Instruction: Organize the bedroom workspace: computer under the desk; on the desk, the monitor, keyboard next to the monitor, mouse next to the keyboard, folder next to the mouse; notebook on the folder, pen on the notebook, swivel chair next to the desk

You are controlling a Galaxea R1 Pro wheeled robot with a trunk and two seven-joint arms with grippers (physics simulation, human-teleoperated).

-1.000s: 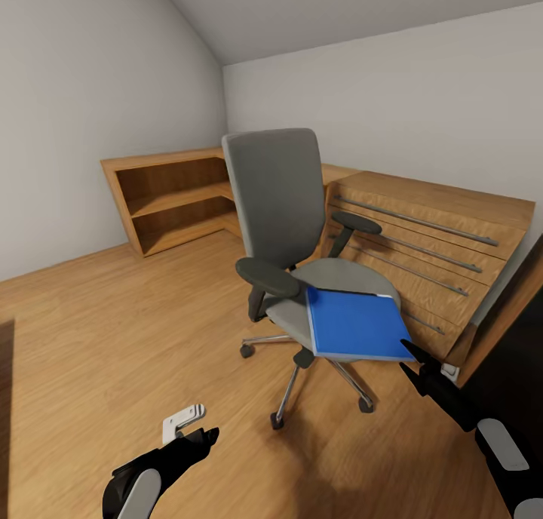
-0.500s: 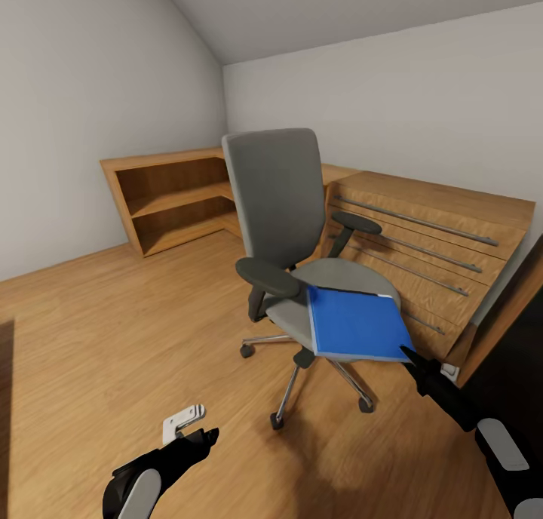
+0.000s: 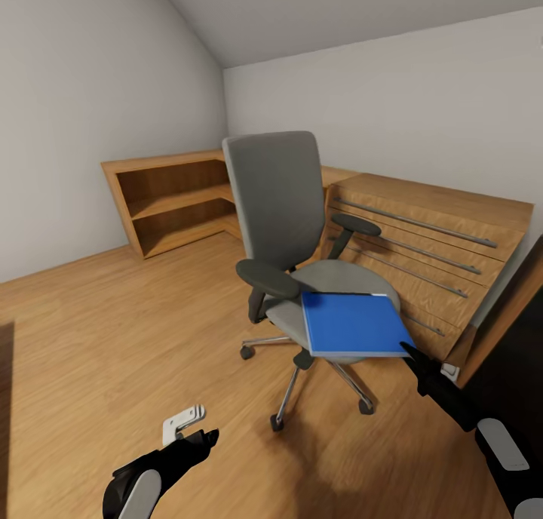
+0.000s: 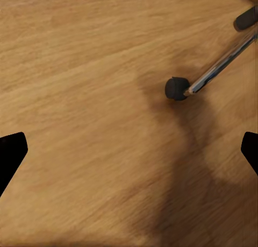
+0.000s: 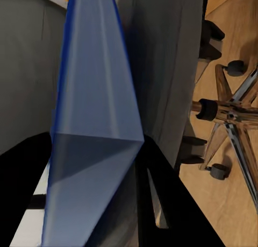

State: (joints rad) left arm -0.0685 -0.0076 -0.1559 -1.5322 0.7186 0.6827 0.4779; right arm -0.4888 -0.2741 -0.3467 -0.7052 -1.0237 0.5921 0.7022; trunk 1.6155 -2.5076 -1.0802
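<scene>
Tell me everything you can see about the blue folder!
The folder is a big, flat, bright blue rectangle with a thin pale edge. It lies on the swivel chair's grey seat, its near edge sticking out past the seat's front. The right gripper is at its near corner, seemingly closed on that corner.

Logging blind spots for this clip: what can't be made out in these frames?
- Right pincer, head view: its tip meets the folder corner; grip cannot be judged. In the right wrist view the folder fills the space between the fingers.
- Desk, head view: cut off by the right edge; nothing on it can be seen.
- Chair base: partly hidden by the seat and folder.
- Left pincer: fingertips cut by the wrist view's edges.
</scene>
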